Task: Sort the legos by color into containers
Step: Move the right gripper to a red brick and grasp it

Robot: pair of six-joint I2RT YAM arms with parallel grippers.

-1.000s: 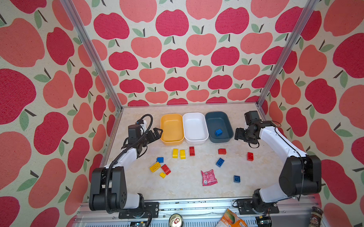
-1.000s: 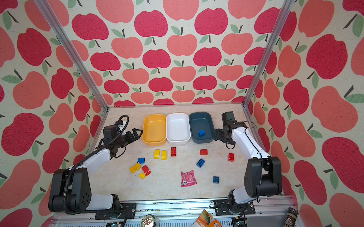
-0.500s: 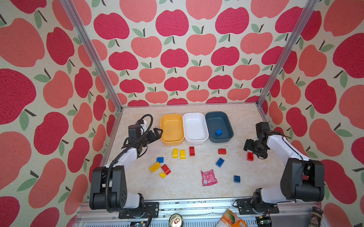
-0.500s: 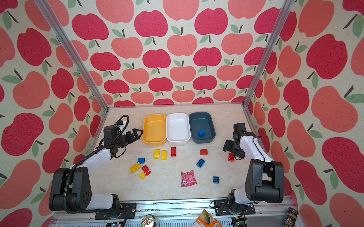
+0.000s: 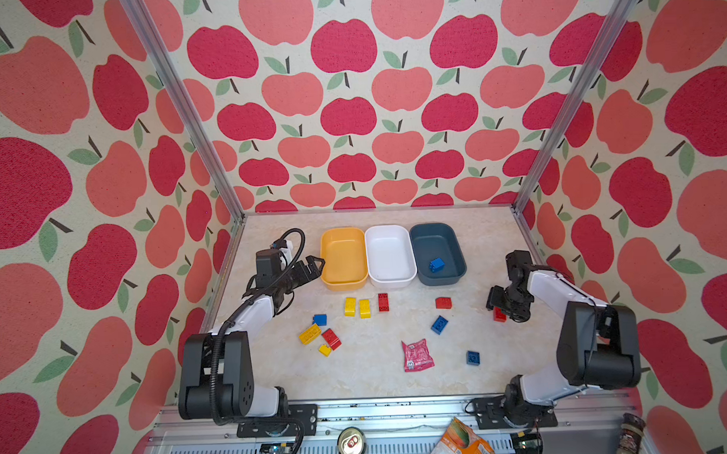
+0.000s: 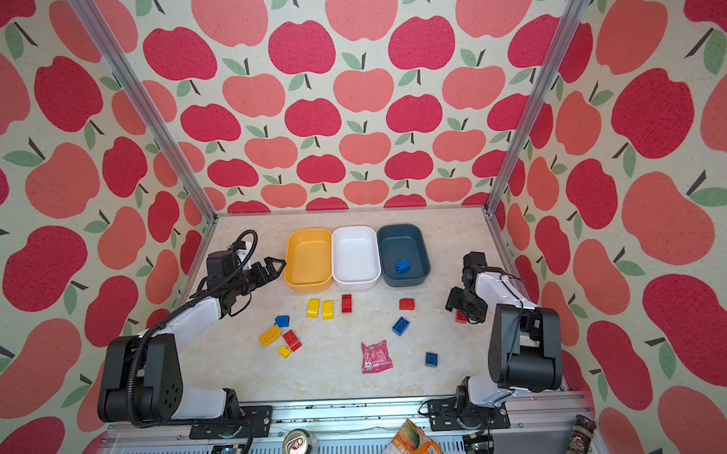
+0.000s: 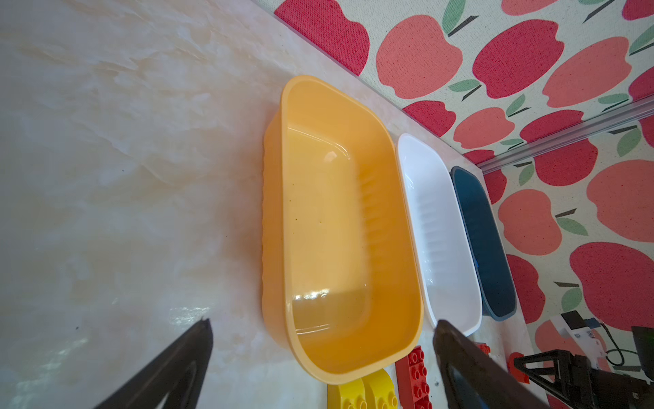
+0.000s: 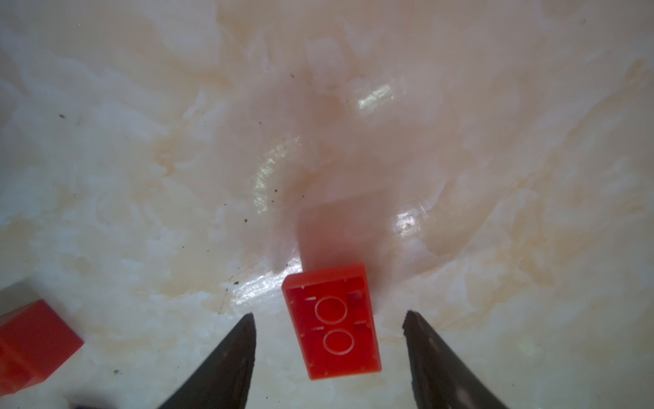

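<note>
Red lego (image 8: 332, 327) lies underside-up on the table (image 8: 141, 159) between the parted fingers (image 8: 226, 361) of my right gripper (image 8: 330, 315), neither touching it. It sits slightly skewed; squeezing its corners could twist or squirt it out.

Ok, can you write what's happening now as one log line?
right gripper: open, astride small red plastic brick, underside showing | left gripper: open, by yellow-orange plastic bin

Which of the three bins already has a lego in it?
The dark blue-grey bin, rightmost of the row: one blue brick lies inside. The yellow-orange bin and white bin hold none.
</note>
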